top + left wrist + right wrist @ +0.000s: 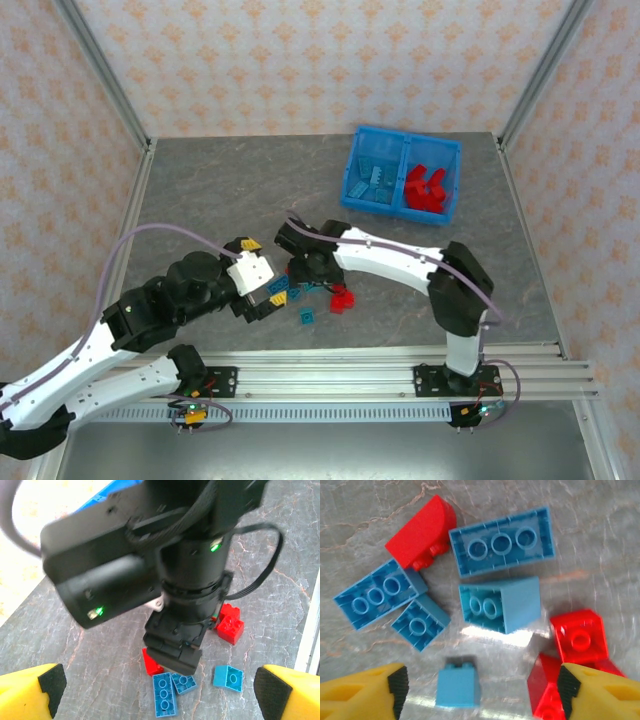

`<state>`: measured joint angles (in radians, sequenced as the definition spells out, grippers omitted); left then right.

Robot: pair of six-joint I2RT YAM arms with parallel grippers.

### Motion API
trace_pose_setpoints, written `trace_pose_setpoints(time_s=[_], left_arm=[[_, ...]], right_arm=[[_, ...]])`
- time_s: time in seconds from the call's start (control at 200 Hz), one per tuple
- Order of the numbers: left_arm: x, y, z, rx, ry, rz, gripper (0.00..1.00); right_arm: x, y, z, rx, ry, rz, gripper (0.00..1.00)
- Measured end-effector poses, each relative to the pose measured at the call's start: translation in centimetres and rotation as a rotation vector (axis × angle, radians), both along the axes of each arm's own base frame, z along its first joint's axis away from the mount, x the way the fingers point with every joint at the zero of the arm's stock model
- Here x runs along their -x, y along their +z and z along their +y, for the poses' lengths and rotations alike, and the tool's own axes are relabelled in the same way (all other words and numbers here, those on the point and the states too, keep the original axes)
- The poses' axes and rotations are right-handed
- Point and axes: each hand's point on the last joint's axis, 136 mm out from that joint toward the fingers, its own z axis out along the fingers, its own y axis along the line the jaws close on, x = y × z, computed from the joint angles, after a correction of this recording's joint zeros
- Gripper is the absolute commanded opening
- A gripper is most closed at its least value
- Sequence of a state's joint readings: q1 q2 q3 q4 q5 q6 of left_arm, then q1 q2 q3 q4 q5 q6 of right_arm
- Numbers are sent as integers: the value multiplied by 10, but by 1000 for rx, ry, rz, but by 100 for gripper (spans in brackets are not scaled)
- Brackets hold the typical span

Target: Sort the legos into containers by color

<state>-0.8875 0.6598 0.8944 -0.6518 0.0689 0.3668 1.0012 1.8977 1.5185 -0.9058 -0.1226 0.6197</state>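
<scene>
Both pairs of jaws stand spread, with nothing pinched. In the right wrist view, the right jaws' yellow fingertips [362, 692] sit wide apart just over the grey marbled surface [600, 545]. A small teal-blue brick [457, 682] lies on the surface in the gap between them, touching neither black pad [397, 690]. A red brick [544, 690] lies against the inner side of the other finger and is partly hidden by it. A second red brick [580, 636] is just beyond that finger's tip. Ahead of the right jaws lie a sloped teal-blue brick [502, 602], a long teal-blue brick [502, 542] with its underside up, and a rounded red brick [417, 532] touching the long one's end. Two more teal-blue bricks [377, 597] lie underside up, touching each other. In the left wrist view, the left jaws' yellow fingertips [30, 692] are at their widest. Between and ahead of them the right arm's black wrist [185, 605] points down at the surface, with loose red and teal-blue bricks around its tip. From above, the blue bin [353, 170] sits well beyond both pairs of jaws. The compartment on the left arm's side holds sorted teal-blue bricks [375, 185], and the one on the right arm's side holds sorted red bricks [425, 188].
</scene>
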Motion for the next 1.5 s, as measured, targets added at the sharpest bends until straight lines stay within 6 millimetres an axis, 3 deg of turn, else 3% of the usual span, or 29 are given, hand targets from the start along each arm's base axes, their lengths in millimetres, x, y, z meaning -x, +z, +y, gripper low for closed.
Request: trace_pose_setpoints(time_s=[0.165,0.265,0.571,0.881,1.091,1.186,1.256,1.391,1.502], left_arm=[[2,-3,5,-6,8,4,100],[2,-7,5,-8,11,11,100],[2,-12,5,-20,15,21,100],[1,-14,6,-26,22,21,100],[0,-15,7,-30,27,20,100],[0,-15,7,-30,27,20,100],[0,-15,7,-30,27,20,100],[0,-15,7,-33,24,17,100],[-1,-17,4,-44,17,20,100]], right_arm=[[-3,-37,-12,119,75,64,84],[-6,-49,-20,156,95,92,82],[-20,-57,-5,120,133,122,79],[-19,-68,1,112,119,147,61],[-20,-62,-4,112,100,121,57],[-20,-52,-12,104,74,94,57],[-22,-33,-16,73,47,57,56],[-44,26,-26,-28,-39,-77,55],[-85,78,-50,-97,-172,-211,55]])
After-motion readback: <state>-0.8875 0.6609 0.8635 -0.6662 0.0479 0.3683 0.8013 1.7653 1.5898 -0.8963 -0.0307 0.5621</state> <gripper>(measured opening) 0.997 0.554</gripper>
